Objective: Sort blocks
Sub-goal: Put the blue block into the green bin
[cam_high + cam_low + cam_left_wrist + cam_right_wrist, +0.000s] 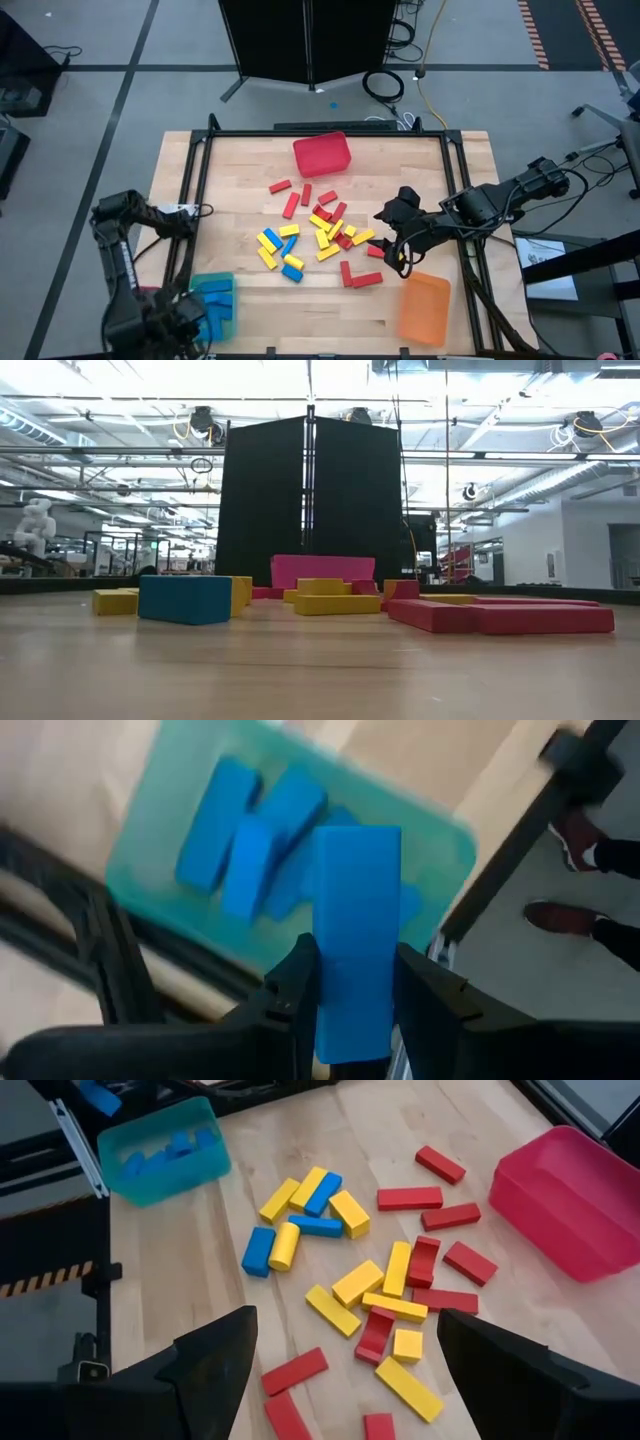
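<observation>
Red, yellow and blue blocks (320, 232) lie scattered on the middle of the wooden table (240, 160), also seen in the right wrist view (370, 1280). A teal bin (214, 305) at the near left holds several blue blocks (240, 840). My left gripper (192, 316) hangs over that bin, shut on one blue block (357, 910). My right gripper (392, 240) hovers open above the right side of the pile (345, 1345), with nothing between its fingers. My left gripper pinches the blue block by its two long sides (322, 990), close to one end, between its two fingers. The fingers point down and lie along the block. The block sticks out past the fingertips, lifted clear above the teal bin (160, 810).
A red bin (322, 153) stands at the far middle and an orange bin (424, 308) at the near right. Black frame rails (195, 190) run along the table's sides. A person's shoes (560, 915) show on the floor beside the table.
</observation>
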Motion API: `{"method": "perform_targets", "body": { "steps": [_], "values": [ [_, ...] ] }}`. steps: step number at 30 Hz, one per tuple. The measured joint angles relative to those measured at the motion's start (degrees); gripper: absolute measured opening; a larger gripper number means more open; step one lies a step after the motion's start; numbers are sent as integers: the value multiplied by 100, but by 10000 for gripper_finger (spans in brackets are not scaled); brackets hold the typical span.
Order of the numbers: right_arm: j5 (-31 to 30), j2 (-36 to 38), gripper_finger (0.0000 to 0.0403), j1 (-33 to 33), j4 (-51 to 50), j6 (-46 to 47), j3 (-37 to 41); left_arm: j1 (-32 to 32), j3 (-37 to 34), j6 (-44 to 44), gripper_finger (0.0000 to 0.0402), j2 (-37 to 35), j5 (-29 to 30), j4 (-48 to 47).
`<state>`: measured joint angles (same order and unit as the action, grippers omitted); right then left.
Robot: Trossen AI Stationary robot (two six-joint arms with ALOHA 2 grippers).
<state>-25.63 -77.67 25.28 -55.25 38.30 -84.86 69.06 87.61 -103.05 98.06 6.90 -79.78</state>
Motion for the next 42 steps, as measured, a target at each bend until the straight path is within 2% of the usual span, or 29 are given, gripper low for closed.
{"method": "perform_targets", "body": {
  "steps": [7,14,21,27,32,42],
  "values": [
    [-18,-27,306,0,208,2,0,160,2,69,105,663,-263,492],
    [14,-165,306,-4,417,-5,0,6,2,798,105,1208,-275,906],
    [51,-367,306,16,461,0,0,-253,2,1604,105,1328,-244,702],
    [75,-586,306,96,459,-20,0,-276,2,1808,105,1307,-244,572],
    [337,-690,306,129,460,-17,0,-280,2,1994,134,1307,-359,543],
    [328,-697,306,136,552,-259,0,-361,2,2193,189,1291,-361,300]
  ]
}}
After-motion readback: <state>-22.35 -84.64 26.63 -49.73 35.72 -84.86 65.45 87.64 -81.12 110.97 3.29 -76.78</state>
